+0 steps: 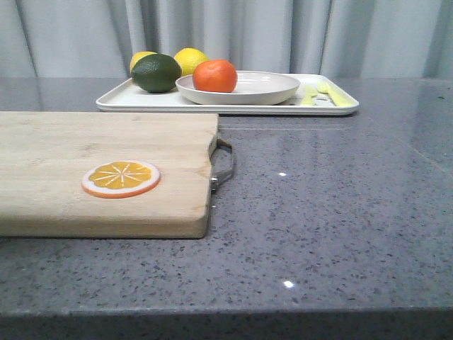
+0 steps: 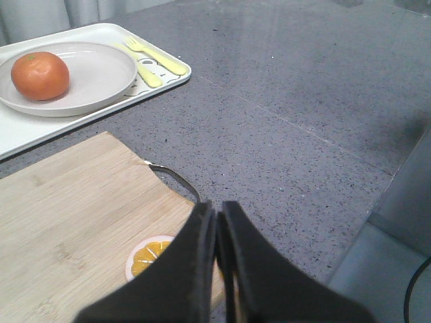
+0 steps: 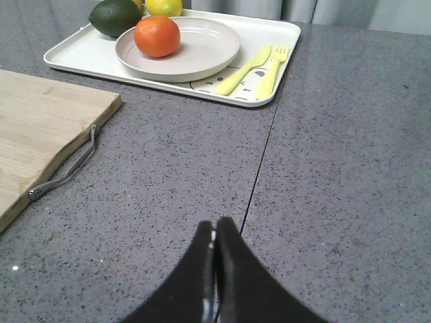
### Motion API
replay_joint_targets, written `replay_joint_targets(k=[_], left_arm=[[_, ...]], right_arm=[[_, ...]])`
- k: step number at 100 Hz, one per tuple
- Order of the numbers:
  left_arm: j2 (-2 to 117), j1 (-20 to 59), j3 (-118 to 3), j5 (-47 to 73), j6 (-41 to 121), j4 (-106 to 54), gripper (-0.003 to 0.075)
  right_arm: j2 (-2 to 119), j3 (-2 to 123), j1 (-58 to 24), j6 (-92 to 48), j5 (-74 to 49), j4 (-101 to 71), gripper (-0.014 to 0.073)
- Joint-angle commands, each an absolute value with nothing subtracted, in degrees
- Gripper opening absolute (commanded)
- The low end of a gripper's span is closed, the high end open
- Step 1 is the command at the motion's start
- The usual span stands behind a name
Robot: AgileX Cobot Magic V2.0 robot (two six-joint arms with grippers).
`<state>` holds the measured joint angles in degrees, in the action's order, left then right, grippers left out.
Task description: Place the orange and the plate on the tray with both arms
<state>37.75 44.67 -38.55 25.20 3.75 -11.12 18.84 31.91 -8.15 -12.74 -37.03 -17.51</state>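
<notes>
The orange [image 1: 214, 76] sits in the off-white plate [image 1: 269, 88], which rests on the white tray [image 1: 134, 99] at the back of the table. They also show in the left wrist view, the orange [image 2: 40, 76], the plate [image 2: 101, 70] and the tray [image 2: 27, 131], and in the right wrist view, the orange [image 3: 157, 36], the plate [image 3: 205, 44] and the tray [image 3: 81, 57]. My left gripper [image 2: 219, 212] is shut and empty above the cutting board's near corner. My right gripper [image 3: 215, 229] is shut and empty over bare table. Neither gripper shows in the front view.
A wooden cutting board [image 1: 85, 166] with a metal handle [image 1: 224, 164] lies at the left front, an orange slice disc [image 1: 120, 178] on it. On the tray are a dark green fruit [image 1: 156, 73], two lemons [image 1: 190, 59] and yellow cutlery [image 1: 322, 92].
</notes>
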Motion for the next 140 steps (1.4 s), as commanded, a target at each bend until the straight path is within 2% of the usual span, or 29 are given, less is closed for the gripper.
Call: replay_joint_targets(k=[1,49,69,99,113,140], left_arm=[[37.6,44.68,-40.09,21.3,3.35,-11.89,-0.002],[37.6,44.68,-39.48,21.31,3.35,-11.42,-0.002],[37.6,44.1,-39.35,17.71,3.35,-8.63,-0.002],[31.93,30.16,-32.56,8.35,3.35,-8.39,-0.002],[26.28,21.09,-28.21,8.09,3.35,-8.39,-0.002],[15.82,8.37,-20.64,7.44,3.35,-8.39,-0.002]], right_arm=[[19.04,33.31,-8.1,-13.2,-33.06,-18.24,-0.0024],[19.04,33.31,-8.1,-13.2,-33.06,-18.24,-0.0024],[19.04,33.31,-8.1,-13.2,-33.06,-18.24,-0.0024],[19.04,33.31,-8.1,-13.2,-33.06,-18.24,-0.0024],[19.04,33.31,-8.1,-13.2,-33.06,-18.24,-0.0024],[19.04,33.31,-8.1,-13.2,-33.06,-18.24,-0.0024]])
